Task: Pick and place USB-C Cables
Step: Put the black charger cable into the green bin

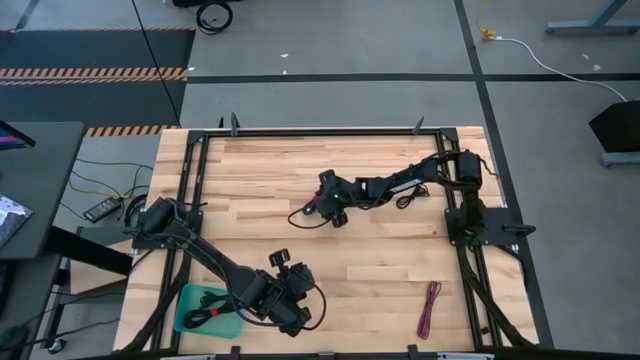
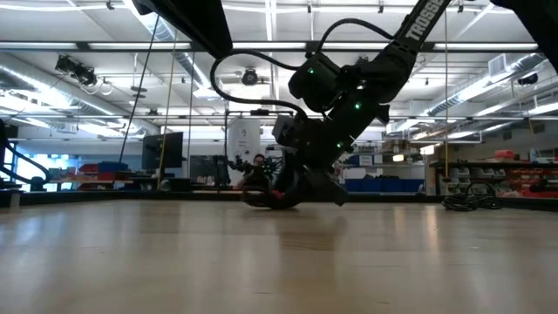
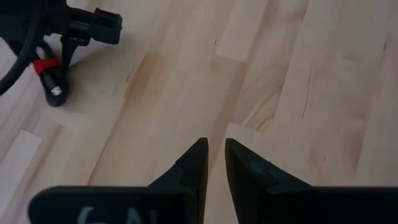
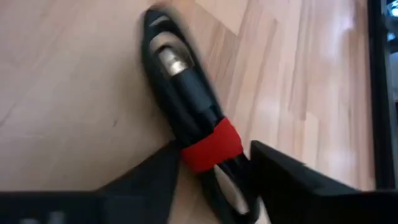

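My right gripper (image 1: 322, 205) is low over the table's middle and open. In the right wrist view (image 4: 216, 149) its fingers stand on either side of a black coiled USB-C cable bundle (image 4: 186, 93). The bundle has a red strap (image 4: 211, 144) and lies flat on the wood (image 2: 266, 197). My left gripper (image 1: 283, 262) hovers near the table's near edge; its fingers (image 3: 216, 146) are almost together and hold nothing. A teal tray (image 1: 190, 297) beside it holds black-and-red bundles (image 1: 207, 312). A magenta cable (image 1: 430, 308) lies at the near right. Another small black bundle (image 1: 406, 201) sits under the right arm. My right gripper comes at the bundle from above, its fingers across it at the red strap (image 4: 186, 158). One finger (image 4: 161, 171) lies right beside the strap, while the other (image 4: 280, 168) stands a little apart. I cannot tell whether any finger touches it.
A black frame (image 1: 190, 190) runs around the wooden table. Bare wood lies between the two grippers (image 1: 380, 270). In the left wrist view the right gripper and the strapped bundle (image 3: 53, 71) show farther off.
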